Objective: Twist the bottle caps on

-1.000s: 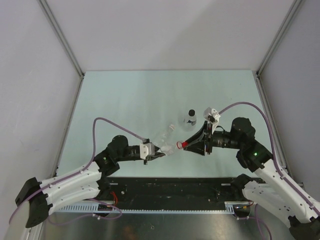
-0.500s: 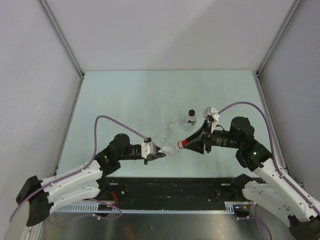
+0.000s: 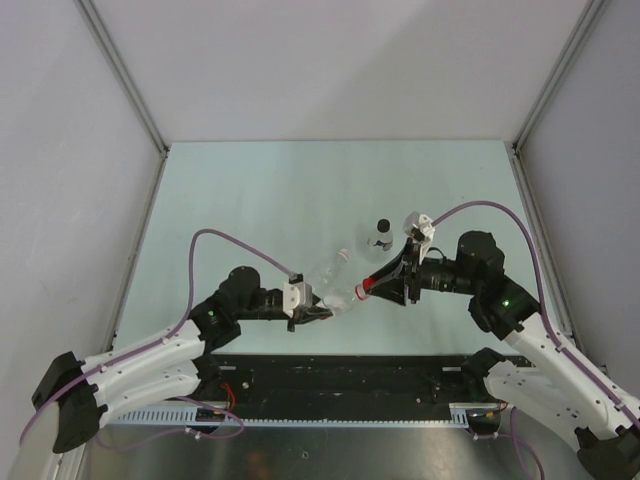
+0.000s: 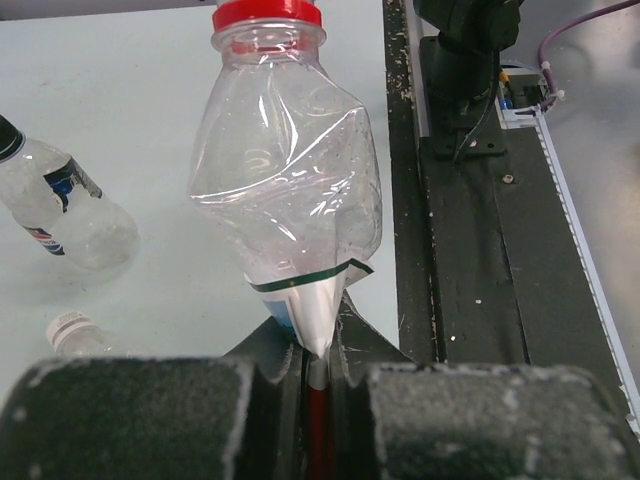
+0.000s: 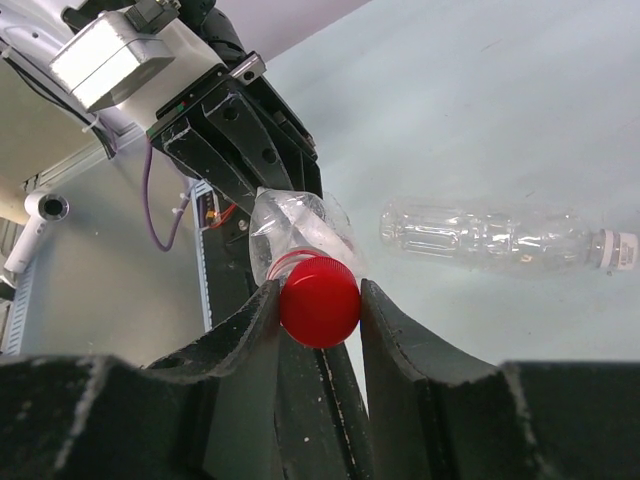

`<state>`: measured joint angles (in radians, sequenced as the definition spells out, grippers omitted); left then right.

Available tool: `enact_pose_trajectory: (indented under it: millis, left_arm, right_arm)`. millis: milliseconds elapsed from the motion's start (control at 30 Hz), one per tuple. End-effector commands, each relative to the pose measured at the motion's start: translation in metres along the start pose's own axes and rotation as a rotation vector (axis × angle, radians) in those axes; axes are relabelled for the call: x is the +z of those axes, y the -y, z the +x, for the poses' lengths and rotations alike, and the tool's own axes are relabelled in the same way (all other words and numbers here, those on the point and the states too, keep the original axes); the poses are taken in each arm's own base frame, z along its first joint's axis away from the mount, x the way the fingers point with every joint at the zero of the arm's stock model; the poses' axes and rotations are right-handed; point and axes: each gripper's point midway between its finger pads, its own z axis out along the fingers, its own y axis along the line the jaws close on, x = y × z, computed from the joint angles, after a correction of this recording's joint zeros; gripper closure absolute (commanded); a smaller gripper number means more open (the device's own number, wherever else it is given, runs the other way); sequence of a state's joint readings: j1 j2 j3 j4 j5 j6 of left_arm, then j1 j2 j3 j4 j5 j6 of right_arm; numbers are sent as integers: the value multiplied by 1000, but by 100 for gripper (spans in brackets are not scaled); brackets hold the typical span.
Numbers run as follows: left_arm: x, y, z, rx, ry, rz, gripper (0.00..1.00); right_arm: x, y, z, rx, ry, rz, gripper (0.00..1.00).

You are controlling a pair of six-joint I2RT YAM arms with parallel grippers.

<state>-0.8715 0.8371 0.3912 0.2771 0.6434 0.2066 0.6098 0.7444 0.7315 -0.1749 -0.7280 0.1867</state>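
My left gripper (image 3: 318, 310) is shut on the flattened base of a crumpled clear bottle (image 3: 342, 300), held above the table with its neck toward the right arm. In the left wrist view the bottle (image 4: 290, 190) rises from the left gripper (image 4: 318, 350), and a red cap (image 4: 267, 14) sits on its neck. My right gripper (image 5: 318, 310) is shut on that red cap (image 5: 320, 300), one finger on each side. A second bottle (image 3: 380, 236) with a black cap stands behind. A third bottle (image 5: 490, 238) lies on its side with a white cap (image 5: 620, 250).
The black base strip (image 3: 340, 375) runs along the table's near edge, just under the held bottle. Grey walls with metal frame posts (image 3: 125, 80) enclose the pale green table (image 3: 250, 190). Purple cables loop over both arms.
The right gripper with the red cap and the left gripper have hardly moved. Both grips are unchanged.
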Motion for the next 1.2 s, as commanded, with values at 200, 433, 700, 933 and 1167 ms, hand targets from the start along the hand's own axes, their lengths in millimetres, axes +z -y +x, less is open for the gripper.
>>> enact_pose_trajectory:
  millis: [200,433,700,933,1167]
  left_arm:
    - [6,-25,-56,35,113,-79,100]
    - [5,-25,-61,14,127,-84,100]
    - [0,-23,-55,15,129,-101,100]
    - [2,-11,-67,-58,169,-39,100]
    - [0,-8,-83,-134,222,-34,100]
  right_arm:
    - [4,-28,-3,1,-24,-115,97]
    - [4,-23,-1,23,-27,-64,99]
    - [-7,-11,-29,-14,103,63,100]
    - [-10,-11,-54,-17,260,80,100]
    - [-2,-18,-62,-9,315,29,100]
